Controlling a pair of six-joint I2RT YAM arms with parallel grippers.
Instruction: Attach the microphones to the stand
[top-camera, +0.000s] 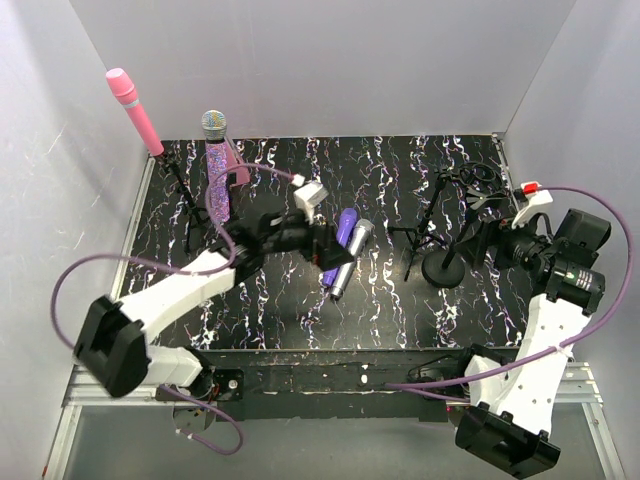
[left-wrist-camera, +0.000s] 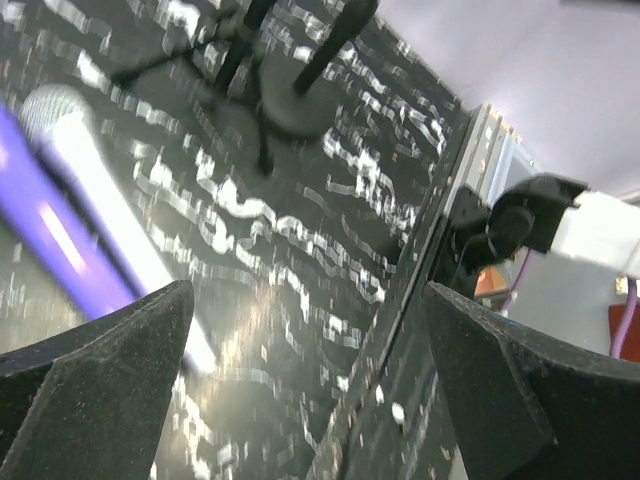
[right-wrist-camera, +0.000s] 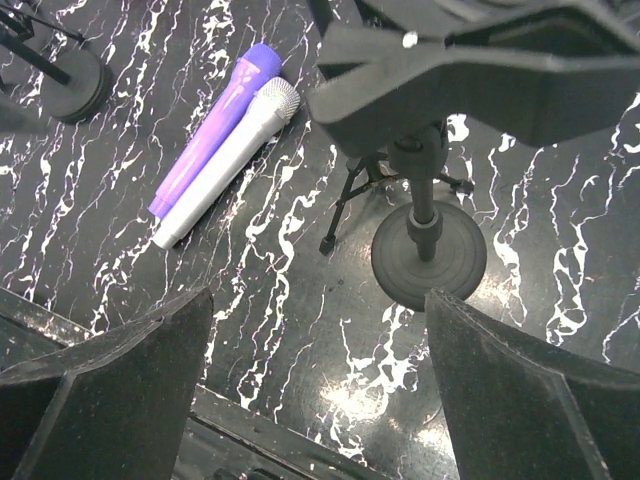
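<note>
Left hand, right hand both spread. Purple mic and silver-grey mic lie side by side mid-frame on worktop. Pink mic and glitter mic on stands, upper left.

1. left arm: white links, black boxy joint housings, white block at the wrist.
2. left cable: purple, looped outside the links.
3. right arm: same white links and black joints.
4. right cable: purple.
5. red tab: on the right wrist's white block.
6. left gripper, right gripper: black, grainy, wedge-shaped fingers.
</note>
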